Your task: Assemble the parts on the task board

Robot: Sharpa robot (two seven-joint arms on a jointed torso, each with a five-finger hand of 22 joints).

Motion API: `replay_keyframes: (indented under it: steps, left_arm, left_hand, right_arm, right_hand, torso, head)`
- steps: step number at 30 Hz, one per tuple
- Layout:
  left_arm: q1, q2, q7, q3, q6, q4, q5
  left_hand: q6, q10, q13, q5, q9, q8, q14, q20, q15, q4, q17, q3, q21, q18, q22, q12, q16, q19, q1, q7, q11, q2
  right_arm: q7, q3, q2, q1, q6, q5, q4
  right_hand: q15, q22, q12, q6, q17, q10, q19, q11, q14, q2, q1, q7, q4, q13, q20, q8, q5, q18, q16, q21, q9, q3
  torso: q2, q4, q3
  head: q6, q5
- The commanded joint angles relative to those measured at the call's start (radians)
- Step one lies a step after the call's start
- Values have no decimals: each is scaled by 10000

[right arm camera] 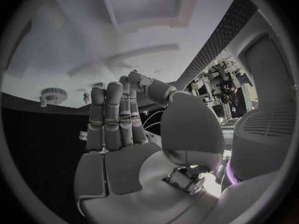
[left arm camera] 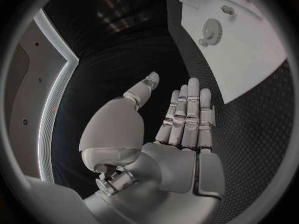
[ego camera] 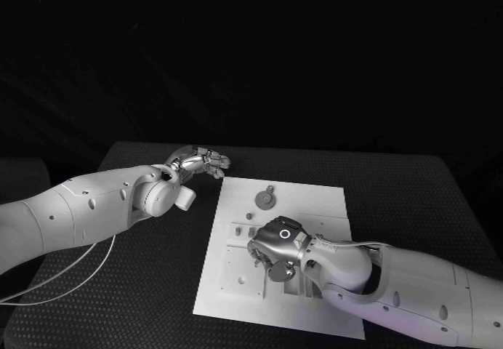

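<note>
Head view has the silver right hand [ego camera: 278,251] low over the middle of the white rectangular task board [ego camera: 315,196], fingers straight and grasping nothing, while the silver left hand [ego camera: 199,161] hovers empty off the board's far left corner. A small round toothed gear part [ego camera: 266,198] lies near the far edge. My worry: coming down with flat fingers could shove the board or knock small pieces out of place.

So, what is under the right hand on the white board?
The right hand is over the middle of the task board, above its raised part with slots. The spot right beneath the hand is covered. The round gear lies uncovered beyond it.
</note>
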Motion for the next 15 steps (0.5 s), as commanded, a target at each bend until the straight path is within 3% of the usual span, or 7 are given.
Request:
replay_keyframes:
  steps: [1, 15]
  left_arm:
    - [6, 4, 64, 9, 140, 22, 49]
    - [6, 9, 59, 9, 144, 29, 49]
  left_hand:
    - [-34, 5, -10, -12, -16, 54, 70, -3, 26, 13, 15, -57, -42, 121, -16, 4, -48, 93, -27, 44, 48, 101]
    - [-35, 5, -11, -12, -19, 57, 72, -2, 27, 13, 22, -57, -47, 120, -17, 4, -57, 95, -27, 44, 48, 100]
  right_arm:
    - [-49, -11, 13, 0, 372, -199, 13]
    - [-21, -70, 74, 5, 503, -123, -27]
  right_hand:
    - [-7, -10, -63, 64, 12, 62, 65, -6, 89, -93, 26, -23, -11, 8, 10, 49, -52, 167, -64, 59, 13, 55]
    - [-5, -11, -76, 59, 17, 60, 62, -4, 87, -76, 8, -20, -8, 12, 10, 40, -62, 167, -72, 55, 17, 60]
  torso:
    - [1, -6, 4]
    - [8, -2, 6]
  head:
    - [-15, 5]
    - [-32, 13]
